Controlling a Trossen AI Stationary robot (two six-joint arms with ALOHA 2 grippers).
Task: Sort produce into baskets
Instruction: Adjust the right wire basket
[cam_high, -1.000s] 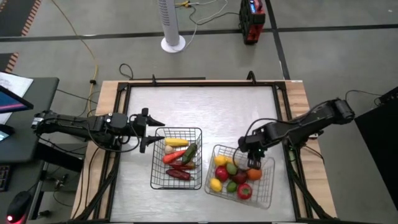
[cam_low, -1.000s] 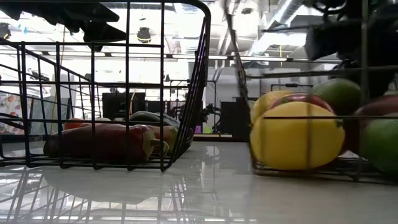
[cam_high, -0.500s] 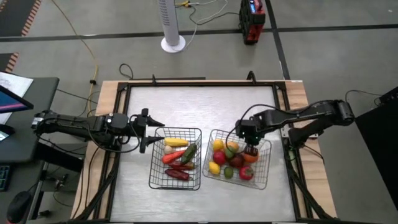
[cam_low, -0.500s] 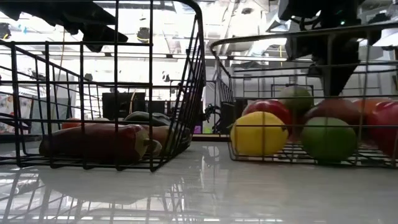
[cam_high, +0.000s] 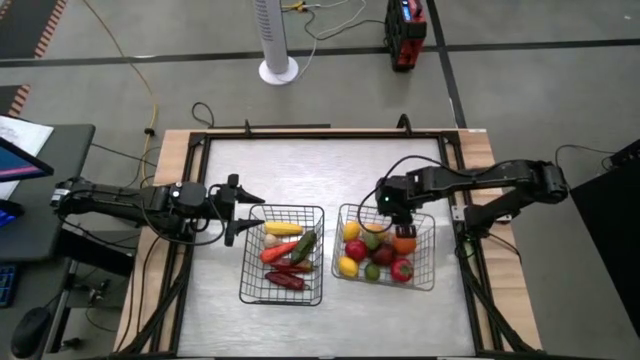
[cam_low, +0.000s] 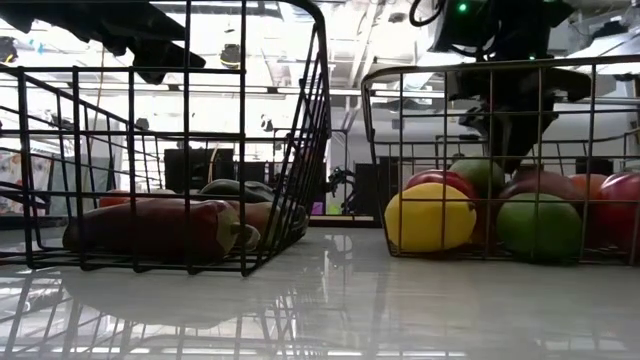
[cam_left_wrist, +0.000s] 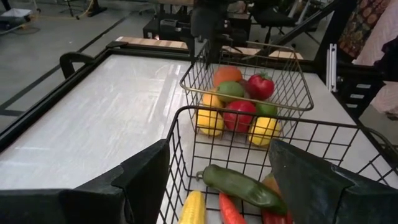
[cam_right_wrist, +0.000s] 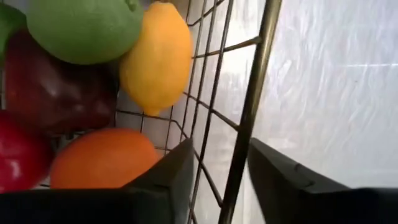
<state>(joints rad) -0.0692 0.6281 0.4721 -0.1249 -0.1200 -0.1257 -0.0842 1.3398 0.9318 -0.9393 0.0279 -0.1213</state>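
Orange fruit (cam_right_wrist: 99, 165); yellow lemon (cam_right_wrist: 157, 57) — green lime (cam_right_wrist: 84, 28).

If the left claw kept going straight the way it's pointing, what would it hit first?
The left claw, open, already straddles the near rim of the basket of long vegetables. Going straight on, it would likely meet the green pepper first, though depth is hard to judge.

Two wire baskets (cam_high: 283, 253) (cam_high: 388, 248), two arms, roughly fifteen produce pieces (cam_high: 372, 251).
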